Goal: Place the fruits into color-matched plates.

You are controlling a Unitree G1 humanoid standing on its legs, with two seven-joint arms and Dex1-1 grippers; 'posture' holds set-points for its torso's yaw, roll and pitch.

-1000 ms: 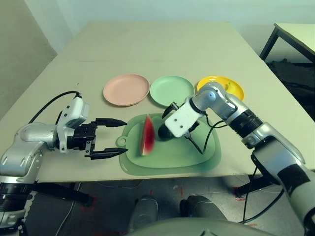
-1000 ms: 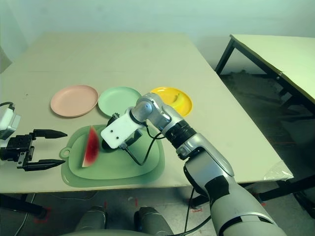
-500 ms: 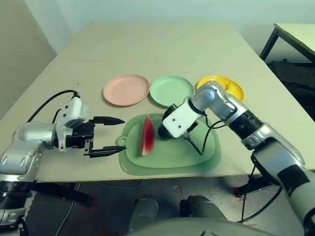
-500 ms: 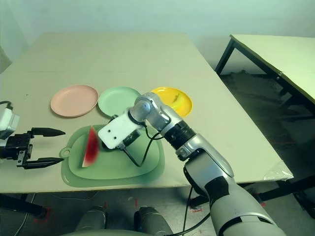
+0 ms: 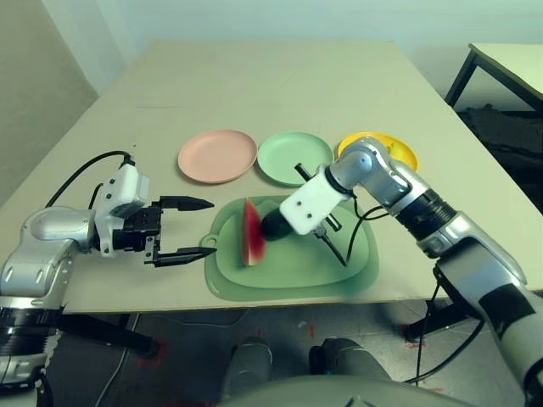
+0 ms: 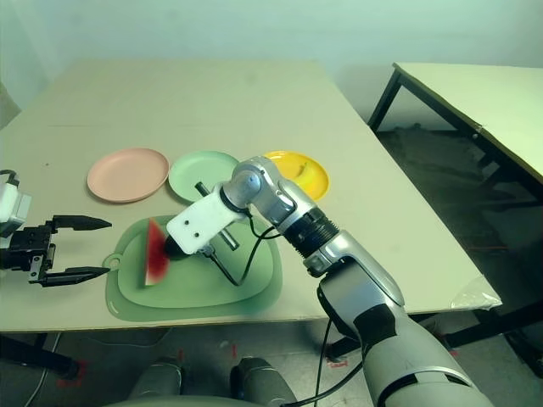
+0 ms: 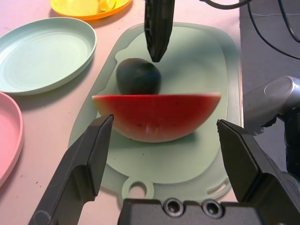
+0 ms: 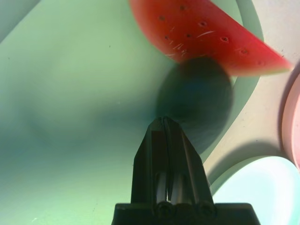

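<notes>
Tabletop (image 5: 254, 85): carries mat and plates
Green mat (image 5: 322, 267): near edge, under watermelon and avocado
Pink plate (image 5: 217, 156): empty, beyond mat, robot's left
Mint plate (image 5: 288, 153): empty, middle
Yellow plate (image 5: 361, 137): robot's right, holding banana
Left gripper (image 7: 165, 119): fingers spread wide, empty, beside mat
Right gripper (image 8: 162, 118): fingers clenched on nothing, tips at avocado
Watermelon (image 7: 154, 117): on mat
Banana (image 7: 107, 4): in yellow plate
Avocado (image 7: 137, 77): on mat, right beside watermelon
</notes>
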